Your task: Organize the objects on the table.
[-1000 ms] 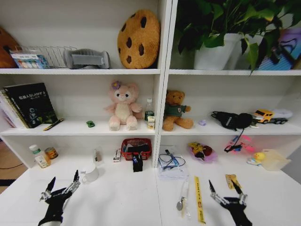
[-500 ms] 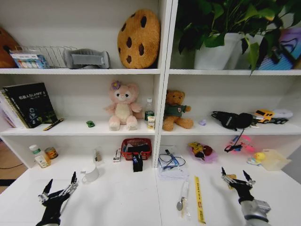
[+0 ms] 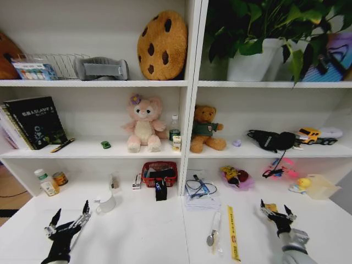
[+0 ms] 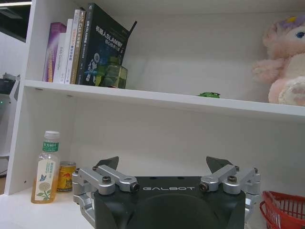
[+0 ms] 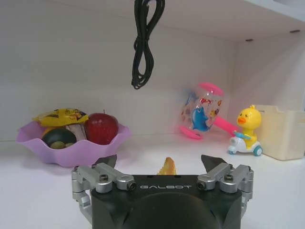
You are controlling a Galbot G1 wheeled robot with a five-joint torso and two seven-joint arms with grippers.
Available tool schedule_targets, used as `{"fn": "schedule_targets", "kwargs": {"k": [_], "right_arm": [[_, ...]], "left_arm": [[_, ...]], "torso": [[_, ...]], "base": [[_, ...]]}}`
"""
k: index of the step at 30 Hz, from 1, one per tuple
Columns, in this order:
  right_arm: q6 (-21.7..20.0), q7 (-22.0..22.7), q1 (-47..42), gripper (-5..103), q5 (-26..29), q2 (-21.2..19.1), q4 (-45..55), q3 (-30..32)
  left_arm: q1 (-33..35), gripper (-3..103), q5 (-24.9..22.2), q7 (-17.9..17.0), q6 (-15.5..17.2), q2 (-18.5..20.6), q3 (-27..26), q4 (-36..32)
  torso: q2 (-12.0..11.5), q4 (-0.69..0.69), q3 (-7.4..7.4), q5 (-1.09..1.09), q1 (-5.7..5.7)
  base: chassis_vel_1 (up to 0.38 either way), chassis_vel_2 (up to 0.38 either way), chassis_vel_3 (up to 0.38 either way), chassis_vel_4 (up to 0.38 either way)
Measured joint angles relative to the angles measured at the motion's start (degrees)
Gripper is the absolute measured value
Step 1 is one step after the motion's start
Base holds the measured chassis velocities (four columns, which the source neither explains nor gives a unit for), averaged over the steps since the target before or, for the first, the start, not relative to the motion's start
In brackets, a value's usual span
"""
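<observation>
On the white table (image 3: 143, 231) my left gripper (image 3: 71, 209) hovers open at the front left, just short of a white mug (image 3: 105, 203). In its wrist view the left gripper (image 4: 164, 162) holds nothing. A tiny green toy car (image 3: 105, 144) sits on the middle shelf beside a pink plush; the car (image 4: 208, 95) shows on the shelf edge. At the front right my right gripper (image 3: 274, 206) is open and empty over the table. Just beyond it lies a small orange packet (image 3: 269, 208), seen between the fingers (image 5: 167, 167). A slim white pen-like item (image 3: 213, 228) lies mid-table.
A long yellow packet (image 3: 232, 231) lies beside the pen-like item. At the table's back stand a red basket (image 3: 159, 171), a purple fruit bowl (image 5: 71, 145), a duck toy (image 5: 245, 133), a bottle (image 4: 45, 167) and a can. A white panel closes off the back.
The right gripper has moved forward and to the right, up to the orange packet. The left gripper has sunk slightly and stays open.
</observation>
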Motion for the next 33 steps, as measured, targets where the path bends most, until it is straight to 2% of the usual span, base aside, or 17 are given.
{"fn": "schedule_targets", "kwargs": {"k": [2, 3, 4, 5, 7, 8, 10, 11, 13, 16, 20, 22, 23, 24, 26, 33], "right_arm": [[-0.7, 0.5, 1.1, 88, 1.4, 0.1, -1.4, -0.6], [-0.7, 0.5, 1.1, 88, 1.4, 0.1, -1.4, -0.6], [-1.0, 0.8, 1.6, 83, 2.1, 0.2, -2.2, -1.0], [-1.0, 0.8, 1.6, 83, 2.1, 0.2, -2.2, -1.0], [-1.1, 0.9, 1.9, 72, 2.1, 0.4, -2.7, -1.5], [-1.1, 0.9, 1.9, 72, 2.1, 0.4, -2.7, -1.5], [-1.0, 0.9, 1.8, 61, 1.8, 0.6, -2.3, -1.5], [-1.0, 0.9, 1.8, 61, 1.8, 0.6, -2.3, -1.5], [-0.5, 1.0, 1.6, 50, 0.9, 0.6, -2.0, -1.4], [-0.4, 1.0, 1.5, 45, 0.9, 0.6, -1.9, -1.3], [-0.2, 1.1, 1.1, 23, 1.1, 0.6, -1.7, -1.0], [-0.1, 1.1, 1.1, 23, 1.1, 0.5, -1.7, -0.9], [0.0, 1.0, 0.9, 12, 1.1, 0.5, -1.7, -0.8], [0.0, 1.0, 0.9, 12, 1.1, 0.5, -1.7, -0.8], [0.2, 1.0, 0.5, 3, 0.7, 0.6, -1.4, -0.6], [0.2, 0.9, -0.1, 0, 0.6, 0.7, 2.0, 0.2]], "left_arm": [[0.0, 100, -0.1, -0.1, 0.0, 0.0, -0.2, 0.0], [0.0, 100, -0.1, -0.1, 0.0, 0.0, -0.2, 0.0], [0.0, 100, -0.2, -0.1, 0.0, 0.0, -0.4, 0.0], [0.0, 100, -0.2, -0.1, 0.0, 0.0, -0.4, 0.0], [0.1, 100, -0.4, -0.1, 0.0, 0.0, -0.7, -0.2], [0.1, 100, -0.4, -0.1, 0.0, 0.0, -0.7, -0.2], [0.2, 100, -0.6, -0.2, 0.0, 0.0, -0.9, -0.4], [0.2, 100, -0.6, -0.2, 0.0, 0.0, -0.9, -0.4], [0.3, 100, -0.6, -0.2, 0.0, -0.2, -0.9, -0.4], [0.4, 100, -0.6, -0.2, 0.0, -0.3, -0.9, -0.4], [0.5, 100, -0.5, -0.2, -0.2, -0.7, -0.9, -0.7], [0.5, 100, -0.5, -0.3, -0.3, -0.7, -0.9, -0.7], [0.5, 100, -0.6, -0.6, -0.4, -0.8, -1.1, -0.7], [0.5, 100, -0.6, -0.6, -0.4, -0.8, -1.1, -0.7], [0.7, 100, -1.0, -0.8, -0.5, -0.9, -1.8, -0.9], [0.9, 100, -1.5, -0.8, -0.5, -0.8, -2.5, -1.1]], "torso": [[0.0, -0.01, 0.0, 0.0, 0.0], [0.0, -0.01, 0.0, 0.0, 0.0], [0.0, 0.0, 0.0, 0.0, 0.0], [0.0, 0.0, 0.0, 0.0, 0.0], [0.0, -0.01, 0.0, 0.0, 0.0], [0.0, -0.01, 0.0, 0.0, 0.0], [0.0, 0.0, 0.0, 0.0, 0.0], [0.0, 0.0, 0.0, 0.0, 0.0], [0.0, -0.01, 0.0, 0.0, 0.0], [0.0, 0.0, 0.0, 0.0, 0.0], [0.0, -0.01, 0.0, 0.0, 0.0], [0.0, -0.01, 0.0, 0.0, 0.0], [0.0, -0.01, 0.0, 0.0, 0.0], [0.0, -0.01, 0.0, 0.0, 0.0], [0.0, 0.0, 0.0, 0.0, 0.0], [0.0, 0.0, 0.0, 0.0, 0.0]], "base": [[0.0, 0.0, 0.0, 0.0], [0.0, 0.0, 0.0, 0.0], [0.0, 0.0, 0.0, 0.0], [0.0, 0.0, 0.0, 0.0], [0.0, 0.0, 0.0, 0.0], [0.0, 0.0, 0.0, 0.0], [0.0, 0.0, 0.0, 0.0], [0.0, 0.0, 0.0, 0.0], [0.0, 0.0, 0.0, 0.0], [0.0, 0.0, 0.0, 0.0], [0.0, 0.0, 0.0, 0.0], [0.0, 0.0, 0.0, 0.0], [0.0, 0.0, 0.0, 0.0], [0.0, 0.0, 0.0, 0.0], [0.0, 0.0, 0.0, 0.0], [0.0, 0.0, 0.0, 0.0]]}}
